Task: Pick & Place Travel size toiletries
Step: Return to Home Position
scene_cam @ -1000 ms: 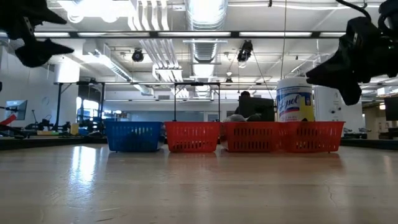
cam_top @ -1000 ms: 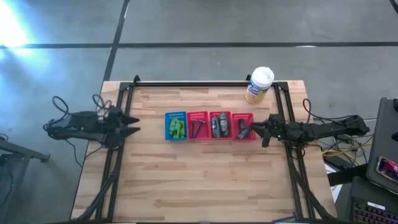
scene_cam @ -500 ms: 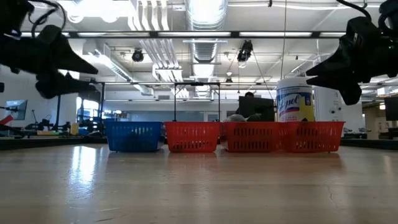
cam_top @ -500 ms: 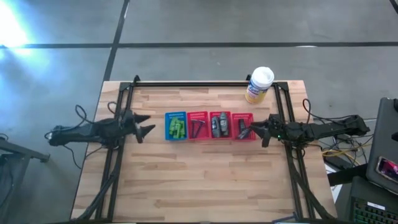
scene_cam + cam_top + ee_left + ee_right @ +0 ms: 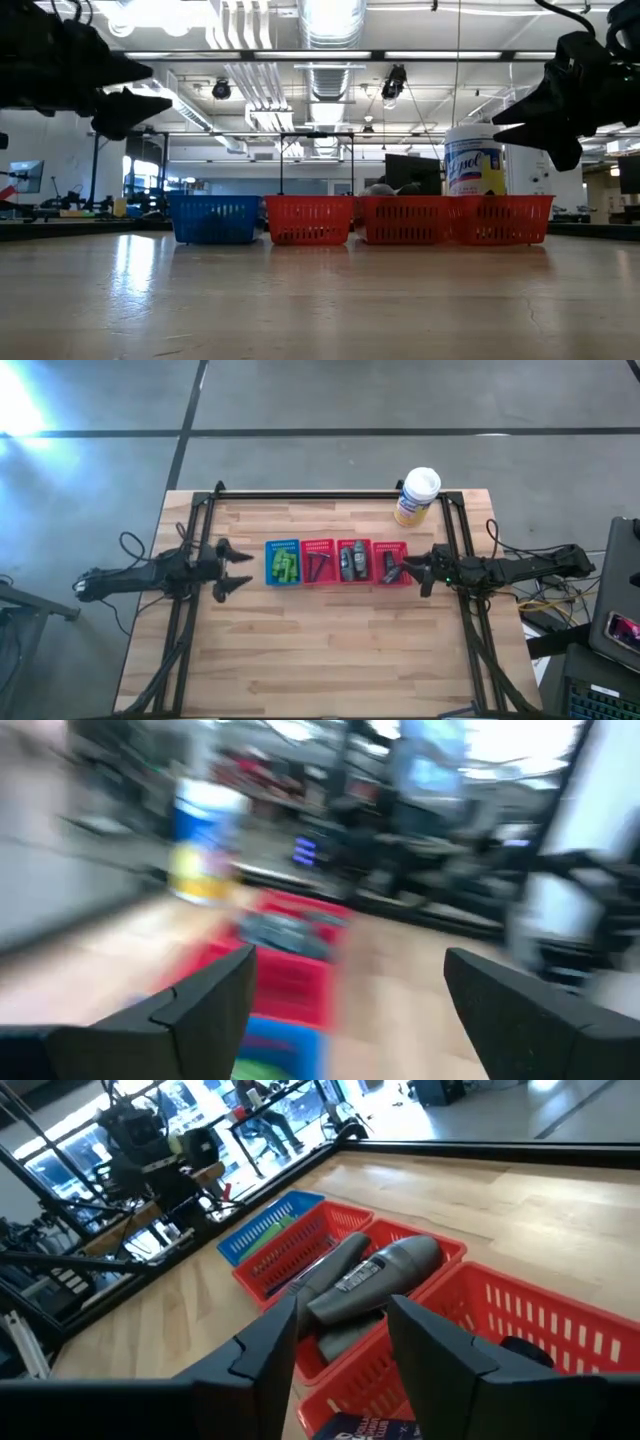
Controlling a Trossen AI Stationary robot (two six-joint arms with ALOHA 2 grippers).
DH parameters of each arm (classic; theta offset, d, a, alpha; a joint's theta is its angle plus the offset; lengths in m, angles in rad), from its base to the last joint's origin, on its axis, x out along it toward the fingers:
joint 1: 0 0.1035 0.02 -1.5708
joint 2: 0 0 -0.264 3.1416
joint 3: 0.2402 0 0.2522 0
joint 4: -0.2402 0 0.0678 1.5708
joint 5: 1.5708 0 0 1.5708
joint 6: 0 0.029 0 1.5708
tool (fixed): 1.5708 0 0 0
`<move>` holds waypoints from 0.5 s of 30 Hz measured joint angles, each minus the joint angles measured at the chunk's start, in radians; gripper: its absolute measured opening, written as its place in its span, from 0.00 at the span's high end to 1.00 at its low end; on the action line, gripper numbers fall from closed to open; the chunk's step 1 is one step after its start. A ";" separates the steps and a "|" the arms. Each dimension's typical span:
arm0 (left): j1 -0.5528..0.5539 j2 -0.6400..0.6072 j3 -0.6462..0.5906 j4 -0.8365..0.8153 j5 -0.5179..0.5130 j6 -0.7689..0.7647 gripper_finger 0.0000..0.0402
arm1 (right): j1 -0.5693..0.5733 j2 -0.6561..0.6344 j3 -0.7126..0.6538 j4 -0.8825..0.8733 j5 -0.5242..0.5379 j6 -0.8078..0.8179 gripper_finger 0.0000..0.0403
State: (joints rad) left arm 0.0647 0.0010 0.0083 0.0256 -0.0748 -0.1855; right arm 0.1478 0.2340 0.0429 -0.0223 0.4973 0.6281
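Since a second ago the left hand (image 5: 238, 568) has swung in from the counter's (image 5: 320, 650) left edge toward the blue basket (image 5: 282, 542), its fingers still spread wide and empty. The right hand (image 5: 408, 570) stays by the rightmost red basket (image 5: 390, 543), fingers apart. In the baskets, the green tubes (image 5: 284, 566) and grey bottles (image 5: 347, 562) lie with their long axes pointing toward the far edge.

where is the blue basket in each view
high view: blue basket, left end of the four-basket row
low view: blue basket, left end of the row
left wrist view: blue basket, blurred, nearest basket
right wrist view: blue basket, farthest basket
shared landmark: the red basket next to it in every view
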 joint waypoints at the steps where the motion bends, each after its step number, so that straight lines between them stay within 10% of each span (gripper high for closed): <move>1: 0.002 0.000 0.000 -0.004 0.050 -0.042 0.19 | 0.000 0.000 0.000 0.000 0.000 0.000 0.61; 15: 0.002 0.001 0.000 0.002 0.169 -0.189 0.19 | 0.000 0.004 0.000 -0.001 0.000 0.000 0.54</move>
State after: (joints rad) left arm 0.0666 0.0021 0.0082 0.0277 0.0941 -0.3748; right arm 0.1478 0.2379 0.0429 -0.0231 0.4973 0.6281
